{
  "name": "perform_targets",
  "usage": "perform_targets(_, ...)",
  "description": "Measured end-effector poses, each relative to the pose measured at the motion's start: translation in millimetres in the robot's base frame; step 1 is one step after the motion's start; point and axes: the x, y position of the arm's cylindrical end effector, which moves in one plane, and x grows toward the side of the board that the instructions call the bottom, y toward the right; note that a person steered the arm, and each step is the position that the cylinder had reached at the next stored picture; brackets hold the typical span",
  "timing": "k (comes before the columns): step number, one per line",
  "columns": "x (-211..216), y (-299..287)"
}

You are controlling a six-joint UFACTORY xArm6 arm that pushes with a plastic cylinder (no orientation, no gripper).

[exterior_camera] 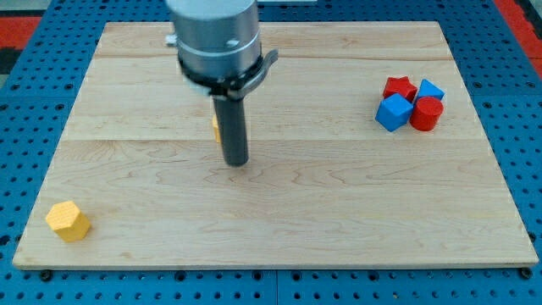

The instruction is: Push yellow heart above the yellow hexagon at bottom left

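Note:
The yellow hexagon [68,221] lies at the board's bottom left corner. Only a thin yellow sliver of the yellow heart [216,127] shows at the left edge of my rod, left of the board's middle; the rod hides the rest. My tip [235,162] rests on the board just right of and slightly below that sliver, touching or nearly touching it. The heart is far up and to the right of the hexagon.
A cluster of blocks sits at the view's right: a red star-like block [399,87], a blue block [430,90], a blue cube [393,112] and a red cylinder [426,113]. The wooden board [279,212] lies on a blue pegboard.

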Motion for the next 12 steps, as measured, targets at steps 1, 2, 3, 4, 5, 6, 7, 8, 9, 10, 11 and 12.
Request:
perform_targets(1,-39,9)
perform_targets(2,-52,0)
perform_targets(3,-62,-15)
perform_targets(4,-84,-35)
perform_targets(5,-76,-76)
perform_targets(6,-63,-120)
perform_targets(7,-47,-151)
perform_targets(8,-29,-157)
perform_targets(9,-15,-155)
perform_targets(10,-1,-154)
perform_targets(11,-1,-141)
perform_targets(12,12,-126)
